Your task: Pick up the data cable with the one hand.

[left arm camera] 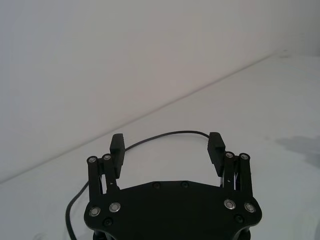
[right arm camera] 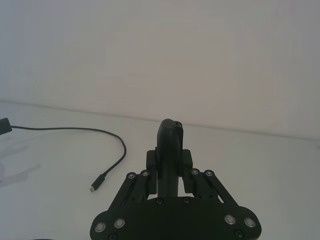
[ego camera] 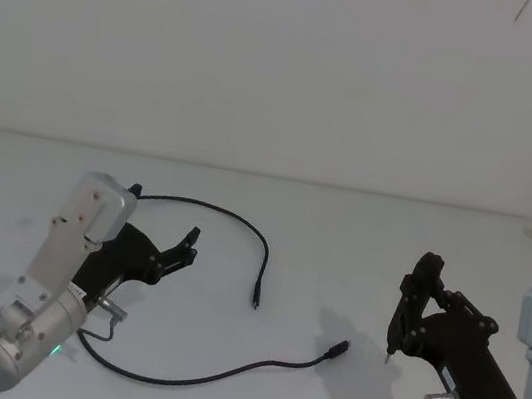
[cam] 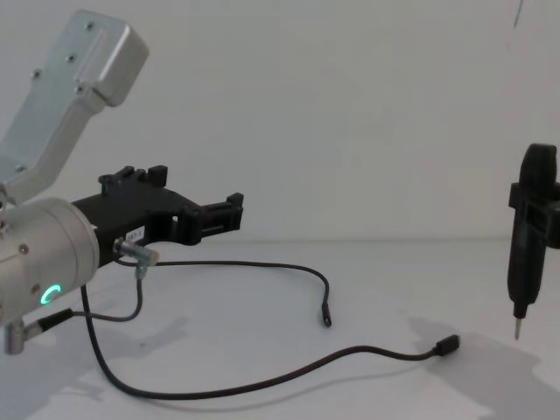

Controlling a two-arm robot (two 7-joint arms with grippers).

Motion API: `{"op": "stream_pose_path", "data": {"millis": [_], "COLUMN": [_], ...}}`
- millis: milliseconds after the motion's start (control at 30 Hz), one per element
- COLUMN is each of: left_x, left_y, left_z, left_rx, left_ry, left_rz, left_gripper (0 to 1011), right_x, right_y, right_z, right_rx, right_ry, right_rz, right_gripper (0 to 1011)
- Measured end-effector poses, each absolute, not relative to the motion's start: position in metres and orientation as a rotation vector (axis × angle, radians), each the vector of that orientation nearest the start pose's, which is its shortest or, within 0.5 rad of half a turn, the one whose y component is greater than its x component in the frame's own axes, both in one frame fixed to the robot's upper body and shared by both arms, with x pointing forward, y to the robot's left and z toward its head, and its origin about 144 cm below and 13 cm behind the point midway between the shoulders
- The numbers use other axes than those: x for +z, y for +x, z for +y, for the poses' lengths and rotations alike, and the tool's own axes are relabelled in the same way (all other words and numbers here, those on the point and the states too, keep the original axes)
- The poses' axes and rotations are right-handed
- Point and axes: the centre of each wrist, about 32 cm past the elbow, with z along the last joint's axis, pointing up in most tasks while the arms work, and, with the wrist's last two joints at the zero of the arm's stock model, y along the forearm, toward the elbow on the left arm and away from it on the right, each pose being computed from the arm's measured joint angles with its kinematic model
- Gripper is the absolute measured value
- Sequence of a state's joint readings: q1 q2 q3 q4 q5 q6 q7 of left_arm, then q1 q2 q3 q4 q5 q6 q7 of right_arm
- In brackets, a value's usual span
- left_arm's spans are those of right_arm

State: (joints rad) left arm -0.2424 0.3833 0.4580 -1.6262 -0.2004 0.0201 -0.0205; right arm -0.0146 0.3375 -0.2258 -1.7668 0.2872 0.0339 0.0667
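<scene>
Left tool [ego camera: 190, 245], jaws apart, hovers at lower left of the head view, above the table [ego camera: 363, 225]. The thin black data cable [ego camera: 335, 352] loops beneath and right of it. It looks light, limp and apt to slide, so grip mid-run. The arm hides one stretch. Right tool [right arm camera: 170, 131], closed on a black screwdriver-like thing, idles lower right.

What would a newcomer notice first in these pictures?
First, the long black data cable, which loops across the white table with both plugs lying free near the middle. Next, the left hand, open and raised at the table's left, the cable's arc just ahead of it. The right hand holds a black screwdriver-like tool at the right, apart from the cable.
</scene>
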Motion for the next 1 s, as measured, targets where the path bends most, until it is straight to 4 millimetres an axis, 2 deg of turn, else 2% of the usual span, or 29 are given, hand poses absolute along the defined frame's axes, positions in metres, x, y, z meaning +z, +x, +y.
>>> {"op": "stream_pose_path", "data": {"millis": [1000], "left_x": [1.2045], "left_y": [0.492], "left_z": [0.1984], "left_rx": [1.124], "left_ry": [0.061], "left_rz": [-0.268], "left_gripper": [1001], "right_x": [1.1887], "right_y": [0.4433], "right_z": [-0.2371], "right_rx": [-1.23], "right_ry": [0.026], "right_rz": [-0.075], "right_gripper": [279]}}
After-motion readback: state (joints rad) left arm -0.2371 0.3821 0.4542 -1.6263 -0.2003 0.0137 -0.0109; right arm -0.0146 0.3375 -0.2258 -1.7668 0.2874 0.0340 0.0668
